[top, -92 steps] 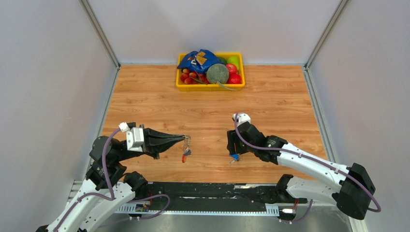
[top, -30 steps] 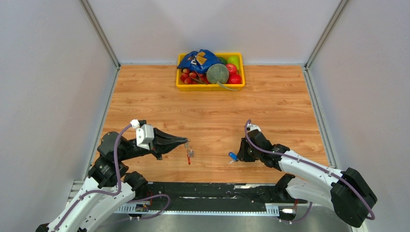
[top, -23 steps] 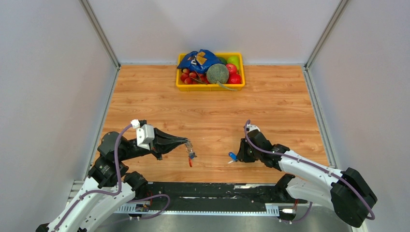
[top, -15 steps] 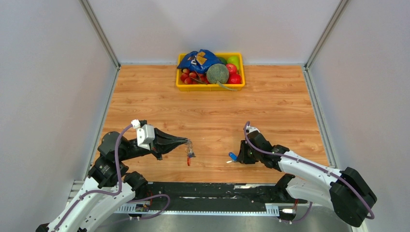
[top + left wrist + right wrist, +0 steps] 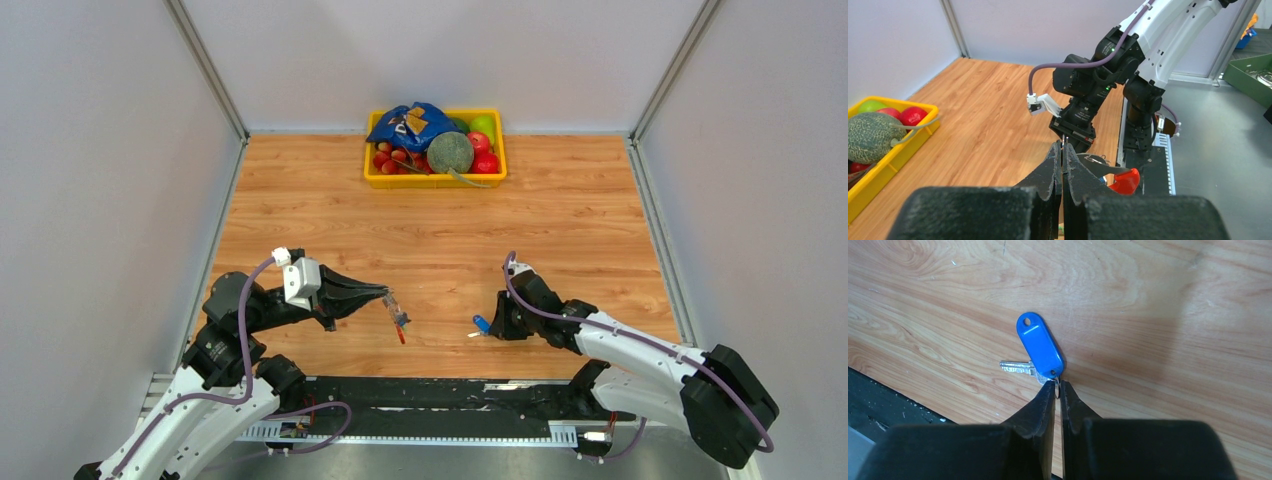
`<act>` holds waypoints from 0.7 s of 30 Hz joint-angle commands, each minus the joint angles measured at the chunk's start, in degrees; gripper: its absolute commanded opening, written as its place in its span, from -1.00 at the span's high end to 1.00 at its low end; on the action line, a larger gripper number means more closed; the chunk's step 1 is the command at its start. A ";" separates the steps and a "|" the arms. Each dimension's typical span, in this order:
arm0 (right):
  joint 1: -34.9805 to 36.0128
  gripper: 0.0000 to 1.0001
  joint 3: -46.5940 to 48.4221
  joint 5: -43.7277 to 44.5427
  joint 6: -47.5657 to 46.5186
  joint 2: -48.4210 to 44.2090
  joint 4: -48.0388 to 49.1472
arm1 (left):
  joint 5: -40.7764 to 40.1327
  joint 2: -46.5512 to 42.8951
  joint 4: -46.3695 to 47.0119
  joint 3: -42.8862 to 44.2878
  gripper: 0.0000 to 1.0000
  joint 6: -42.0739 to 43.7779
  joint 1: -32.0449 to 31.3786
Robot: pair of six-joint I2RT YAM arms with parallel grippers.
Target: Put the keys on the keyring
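Right gripper (image 5: 1057, 386) narrower than before, tight on the keys (image 5: 1040, 347).

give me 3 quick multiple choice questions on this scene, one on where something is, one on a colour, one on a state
1. Where is the blue-headed key?
A) in the yellow tray
B) on the wooden table, at the tips of the right gripper
C) hanging from the left gripper

2. What colour is the clip on the keyring?
A) green
B) yellow
C) red

3. What state is the left gripper in?
A) shut on the keyring
B) wide open
C) lying flat on the table

Answers:
1 B: the right wrist view shows it lying on the wood, far from the yellow tray.
2 C: the curved clip shows red in the left wrist and top views.
3 A: its fingers are pressed together and the keyring dangles from them.
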 commanded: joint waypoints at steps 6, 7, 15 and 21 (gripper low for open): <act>-0.22 1.00 -0.04 -0.64 -0.35 1.61 3.68 | 0.10 -0.22 1.30 0.36 0.99 0.86 -0.09; -0.19 1.00 0.03 -0.62 -0.41 1.59 3.74 | 0.08 -0.26 1.29 0.38 0.99 0.86 -0.08; 0.76 1.00 2.09 -1.70 -3.18 -5.11 2.92 | 0.37 -0.33 1.31 0.32 0.99 0.81 -0.03; 1.48 1.00 6.04 -3.24 -9.51 -14.30 0.83 | 0.39 -0.24 2.36 0.23 0.99 0.05 -0.08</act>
